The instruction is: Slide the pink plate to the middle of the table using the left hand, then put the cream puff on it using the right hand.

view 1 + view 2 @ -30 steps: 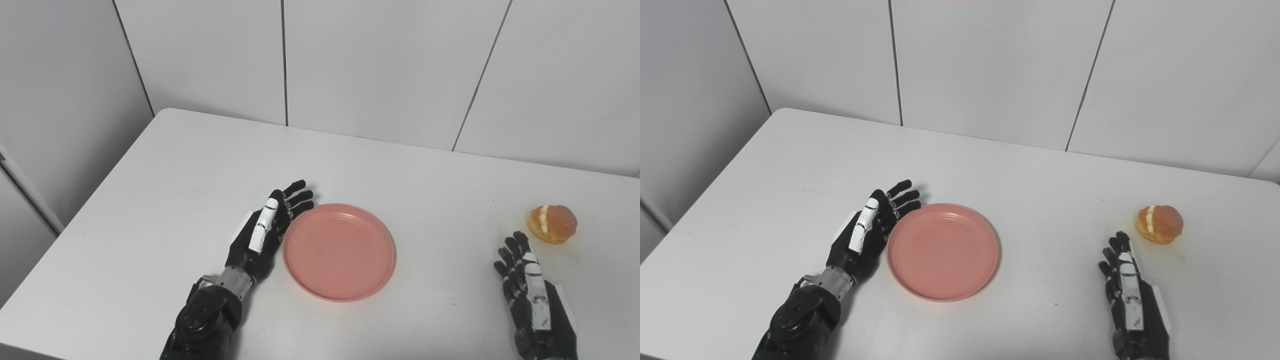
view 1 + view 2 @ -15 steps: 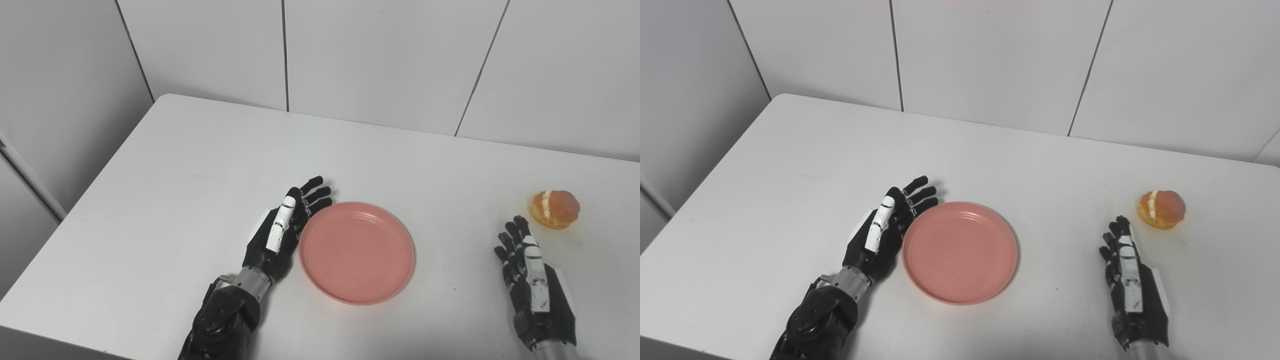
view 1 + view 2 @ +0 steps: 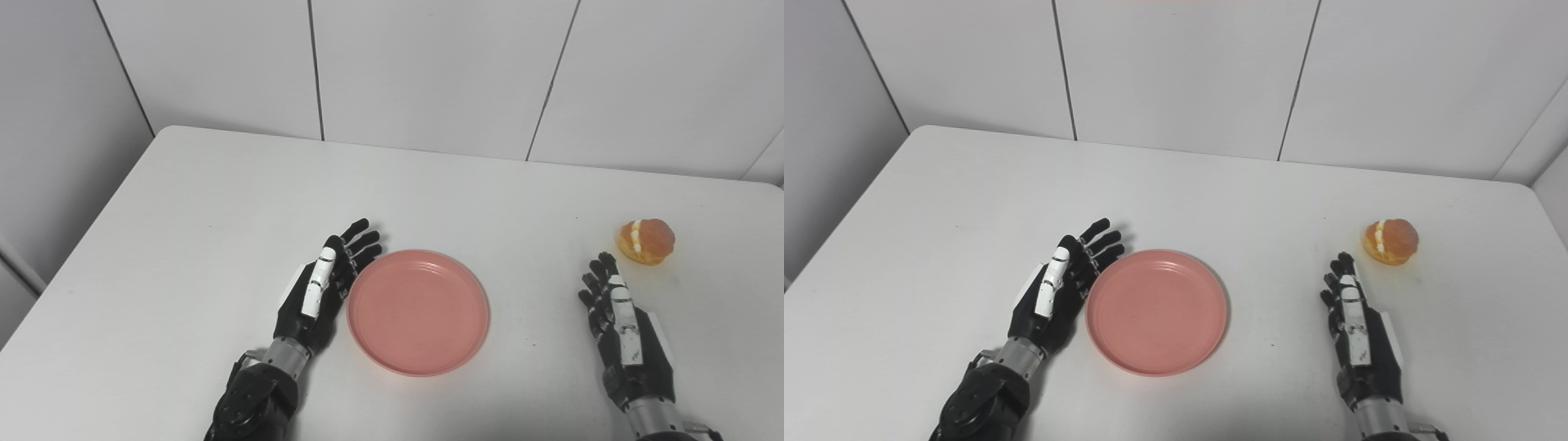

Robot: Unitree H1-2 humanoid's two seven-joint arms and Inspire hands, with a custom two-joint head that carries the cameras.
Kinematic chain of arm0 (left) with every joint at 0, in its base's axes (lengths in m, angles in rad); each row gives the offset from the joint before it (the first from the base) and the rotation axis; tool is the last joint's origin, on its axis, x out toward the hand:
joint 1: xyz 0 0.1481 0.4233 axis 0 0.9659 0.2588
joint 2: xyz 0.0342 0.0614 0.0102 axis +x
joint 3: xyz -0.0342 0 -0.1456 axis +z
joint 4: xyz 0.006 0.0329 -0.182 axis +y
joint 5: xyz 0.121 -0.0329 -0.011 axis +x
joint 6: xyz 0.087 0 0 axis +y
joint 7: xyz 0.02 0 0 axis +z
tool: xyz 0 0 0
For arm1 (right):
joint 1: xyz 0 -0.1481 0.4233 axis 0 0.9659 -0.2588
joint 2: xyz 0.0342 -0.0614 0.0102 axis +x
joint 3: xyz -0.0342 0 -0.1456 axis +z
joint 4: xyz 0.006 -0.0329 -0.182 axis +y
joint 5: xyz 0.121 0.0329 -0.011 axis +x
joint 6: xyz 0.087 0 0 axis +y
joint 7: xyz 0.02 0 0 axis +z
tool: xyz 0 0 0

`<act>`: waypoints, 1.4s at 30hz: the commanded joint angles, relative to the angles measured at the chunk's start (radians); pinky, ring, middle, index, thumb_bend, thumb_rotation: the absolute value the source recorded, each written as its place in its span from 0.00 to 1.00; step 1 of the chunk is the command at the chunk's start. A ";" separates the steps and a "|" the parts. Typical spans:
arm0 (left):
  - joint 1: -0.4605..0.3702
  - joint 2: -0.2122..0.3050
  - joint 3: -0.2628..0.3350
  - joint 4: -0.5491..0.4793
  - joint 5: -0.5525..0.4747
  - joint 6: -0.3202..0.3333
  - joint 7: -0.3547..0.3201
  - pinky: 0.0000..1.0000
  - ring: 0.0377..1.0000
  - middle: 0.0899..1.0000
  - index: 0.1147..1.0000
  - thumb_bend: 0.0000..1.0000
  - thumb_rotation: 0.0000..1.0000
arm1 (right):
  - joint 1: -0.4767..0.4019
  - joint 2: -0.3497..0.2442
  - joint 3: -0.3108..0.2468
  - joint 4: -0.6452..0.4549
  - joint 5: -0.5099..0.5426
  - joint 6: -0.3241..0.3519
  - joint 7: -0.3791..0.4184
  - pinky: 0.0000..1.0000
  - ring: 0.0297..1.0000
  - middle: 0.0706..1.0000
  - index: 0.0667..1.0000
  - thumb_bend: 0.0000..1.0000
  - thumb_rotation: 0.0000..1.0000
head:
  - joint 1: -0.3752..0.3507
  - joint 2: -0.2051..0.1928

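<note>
The left hand (image 3: 321, 285) lies edge-on along the left side of the pink plate (image 3: 418, 311), its fingers (image 3: 361, 240) straight and a little spread, holding nothing. The palm faces the plate and looks to be touching its rim or just beside it; the pictures do not settle which. The dark forearm (image 3: 254, 401) runs from the hand back to the near edge of the tabletop (image 3: 220, 202).

The right hand (image 3: 625, 324) rests near the right end of the near edge, also empty, fingers extended and slightly parted, pointing toward the far edge. Just beyond its fingertips and a little to the right sits the cream puff (image 3: 645, 241), apart from the hand, close to the right edge of the tabletop. It is golden-brown with a white band of cream showing on its left face.

The plate is round, shallow and bare, with faint rings inside its rim. It sits roughly midway between the left and right edges of the tabletop, nearer the near edge than the far one, and well apart from the cream puff.

The tabletop is plain white and matte, with rounded far corners and a few small dark specks. Behind it stands a wall (image 3: 429, 67) of pale grey panels divided by thin dark seams, and a similar panel runs along the left side.
</note>
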 commanded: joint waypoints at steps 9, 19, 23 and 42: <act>0.055 0.017 -0.014 0.000 0.000 0.015 -0.020 0.93 0.87 0.86 0.85 0.48 1.00 | -0.012 -0.012 -0.006 -0.075 -0.013 -0.016 -0.001 1.00 1.00 1.00 1.00 0.40 1.00 | -0.127 -0.019; 0.052 0.047 0.007 0.074 -0.029 -0.060 -0.070 0.94 0.88 0.88 0.86 0.46 1.00 | -0.067 -0.065 -0.034 -0.145 -0.143 -0.045 -0.047 0.97 0.96 0.99 1.00 0.51 1.00 | -0.211 -0.055; 0.048 0.051 0.019 0.095 -0.056 -0.067 -0.086 0.97 0.90 0.89 0.87 0.45 1.00 | -0.088 -0.101 -0.038 -0.184 -0.212 -0.028 -0.057 0.98 0.96 0.98 1.00 0.50 1.00 | -0.216 -0.057; 0.034 0.068 0.056 0.163 -0.100 -0.074 -0.097 0.97 0.90 0.88 0.85 0.42 1.00 | -0.218 -0.266 -0.024 -0.239 -0.599 0.099 -0.032 0.82 0.91 0.96 0.98 0.73 0.90 | -0.330 -0.101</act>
